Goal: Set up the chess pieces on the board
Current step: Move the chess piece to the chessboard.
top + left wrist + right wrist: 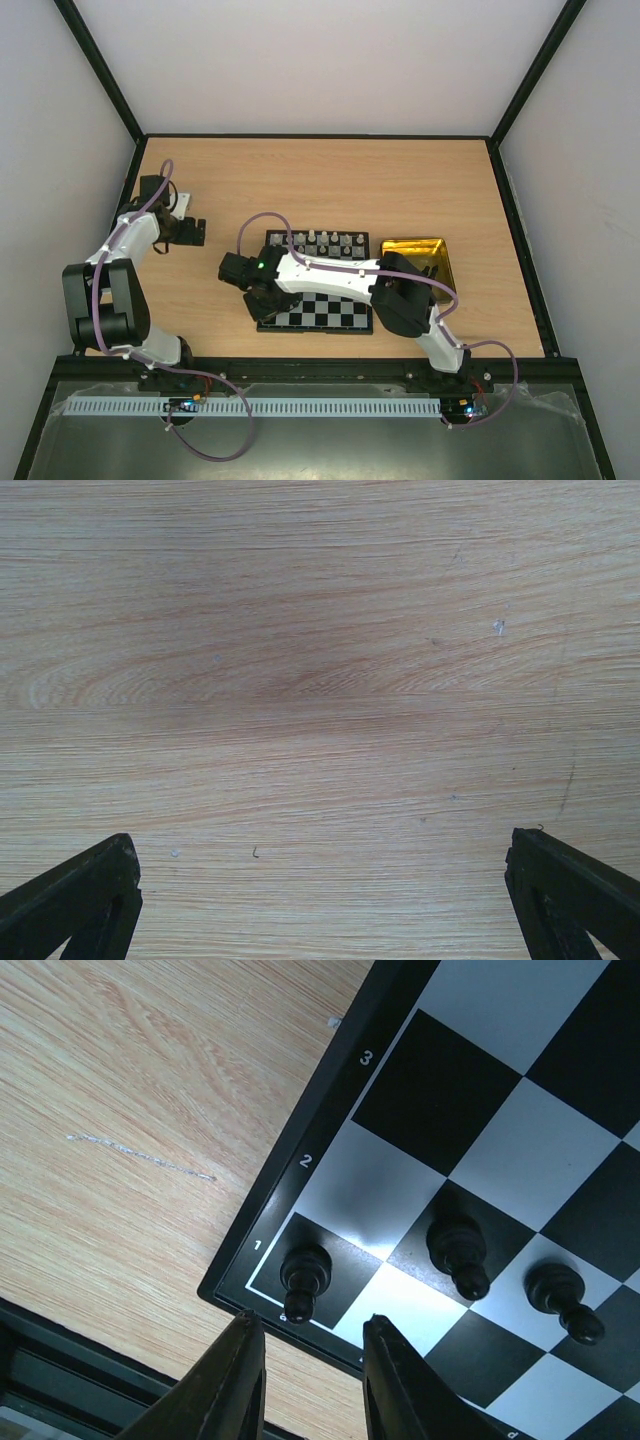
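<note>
The board (335,312) lies at the table's middle, partly under my right arm. Two rows of pale chess pieces (322,240) stand along its far edge. In the right wrist view the board's corner (520,1150) shows three black pieces: one on the corner square (303,1278), and two more (458,1253) (562,1297) to its right. My right gripper (308,1335) is open and empty, its fingertips just off the board's edge below the corner piece; it sits at the board's near left corner (262,305). My left gripper (320,845) is wide open over bare wood, far left (198,232).
A shiny gold tray (420,248) lies right of the board, partly behind my right arm. Black frame rails border the table at the left, right and near edges. A pale scratch (140,1153) marks the wood left of the board.
</note>
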